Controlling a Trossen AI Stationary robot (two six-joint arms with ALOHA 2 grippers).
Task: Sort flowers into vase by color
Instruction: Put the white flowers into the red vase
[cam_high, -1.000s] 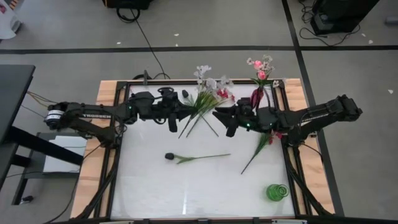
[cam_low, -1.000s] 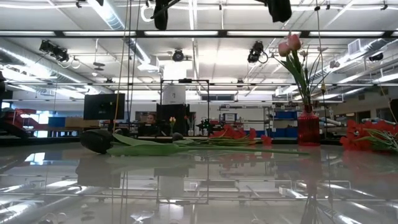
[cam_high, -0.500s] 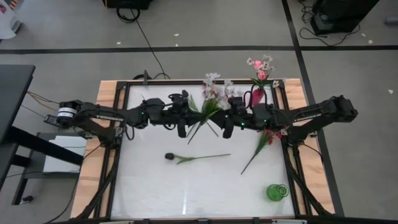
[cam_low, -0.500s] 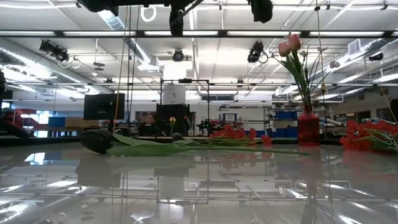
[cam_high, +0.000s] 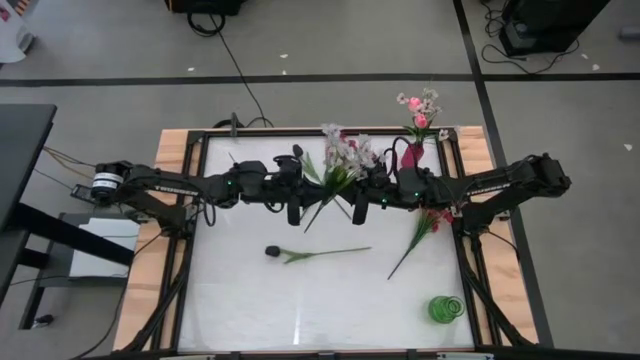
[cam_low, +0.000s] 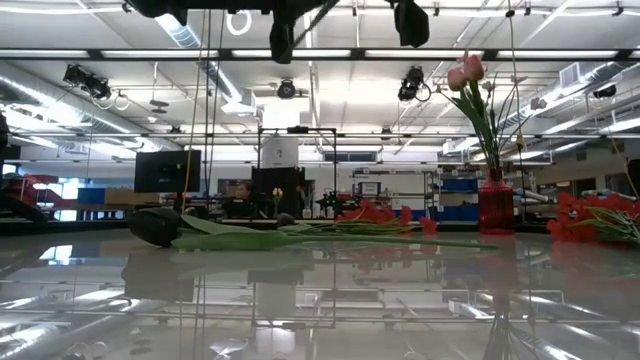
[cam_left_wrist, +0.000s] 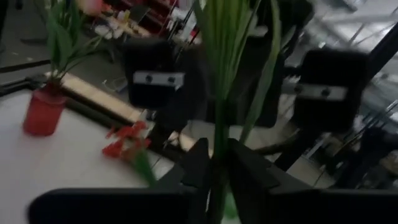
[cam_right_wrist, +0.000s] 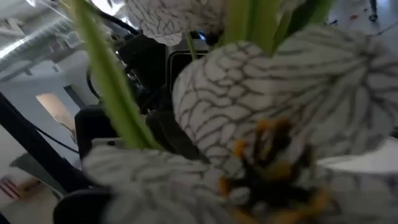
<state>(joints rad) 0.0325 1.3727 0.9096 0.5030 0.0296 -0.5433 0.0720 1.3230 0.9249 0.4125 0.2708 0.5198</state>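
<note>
White bench (cam_high: 330, 300), arms meeting mid-air near back edge. Left gripper (cam_high: 293, 208) opening around bunch of flowers (cam_high: 335, 165), stems between fingers (cam_left_wrist: 198, 163). Right gripper (cam_high: 357, 205) beside bunch, fingers: cannot tell. Red vase (cam_high: 414, 155) at back-right corner. Dark bud flower (cam_high: 310, 254) lying mid-bench.

Even, bright overhead light fills the high view, with faint shadows. In the low view, ceiling strip lights (cam_low: 420, 53) glare off the glossy table (cam_low: 320, 300). Both wrist views are blurred; the white blossom (cam_right_wrist: 280, 118) is out of focus.
</note>
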